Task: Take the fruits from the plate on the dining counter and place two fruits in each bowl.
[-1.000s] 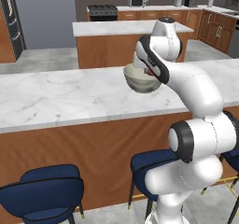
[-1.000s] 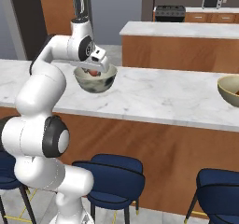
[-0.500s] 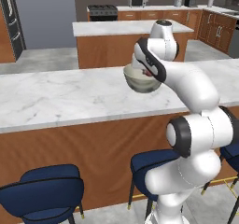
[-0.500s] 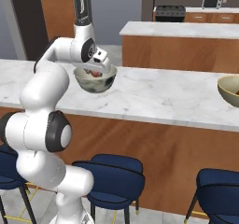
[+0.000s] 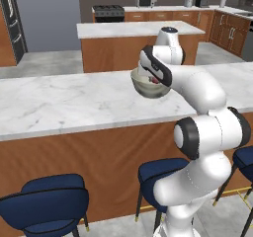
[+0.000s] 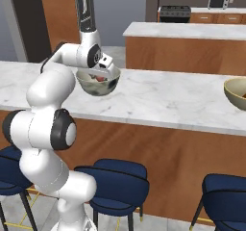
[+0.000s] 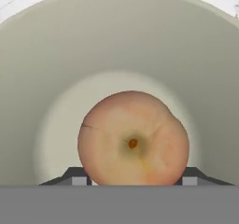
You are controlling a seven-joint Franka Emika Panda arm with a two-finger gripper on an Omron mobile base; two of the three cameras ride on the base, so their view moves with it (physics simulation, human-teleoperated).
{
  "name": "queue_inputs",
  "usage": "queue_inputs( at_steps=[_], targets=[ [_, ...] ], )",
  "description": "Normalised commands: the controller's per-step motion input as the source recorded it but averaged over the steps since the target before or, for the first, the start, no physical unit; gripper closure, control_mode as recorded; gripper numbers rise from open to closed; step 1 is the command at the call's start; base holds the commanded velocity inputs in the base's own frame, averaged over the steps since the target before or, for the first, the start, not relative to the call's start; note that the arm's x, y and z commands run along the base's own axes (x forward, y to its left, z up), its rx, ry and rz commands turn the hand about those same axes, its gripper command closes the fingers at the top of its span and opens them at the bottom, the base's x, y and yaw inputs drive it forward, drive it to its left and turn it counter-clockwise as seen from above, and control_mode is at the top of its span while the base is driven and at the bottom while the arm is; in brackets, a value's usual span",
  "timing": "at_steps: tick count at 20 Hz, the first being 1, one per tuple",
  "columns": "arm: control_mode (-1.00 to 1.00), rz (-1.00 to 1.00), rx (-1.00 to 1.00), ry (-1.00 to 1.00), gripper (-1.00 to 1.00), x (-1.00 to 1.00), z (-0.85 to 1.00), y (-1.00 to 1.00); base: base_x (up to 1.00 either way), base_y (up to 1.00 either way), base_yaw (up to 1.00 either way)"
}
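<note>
Apple in my claw, low inside the grey bowl

My claw [image 7: 133, 181] is clenched on the apple [image 7: 133, 136], my two finger tips bracketing its sides at the widest part, deep in the grey bowl [image 5: 149, 85] standing on the counter [image 5: 64, 102]. I judge it light, firm and smooth-skinned, so it could roll or slip if pinched off-centre; across the middle is the right hold, and gently, since the flesh would bruise. It looks round and slightly lobed, peach-pink to reddish, with a small brown dimple facing me. The beige bowl [image 6: 237, 93] stands well apart along the same counter.
</note>
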Motion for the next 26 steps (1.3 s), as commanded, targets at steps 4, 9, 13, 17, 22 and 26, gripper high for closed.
queue_inputs(
  at_steps=[4,9,13,17,22,26],
  targets=[
    [-1.00,0.00,0.00,0.00,-1.00,0.01,-0.16,0.00,0.00,0.00,0.00],
    [-1.00,0.00,0.00,0.02,-1.00,0.00,-0.01,0.00,0.00,0.00,0.00],
    [-1.00,0.00,0.00,0.01,-1.00,0.00,0.00,0.00,0.00,0.00,0.00],
    [-1.00,0.00,0.00,0.00,-1.00,-0.01,0.11,0.00,0.00,0.00,0.00],
    [-1.00,0.00,0.00,0.00,-1.00,-0.19,0.59,0.00,0.00,0.00,0.00],
    [-1.00,0.01,-0.02,0.00,-1.00,-0.41,0.76,0.00,0.00,0.00,0.00]
  ],
)
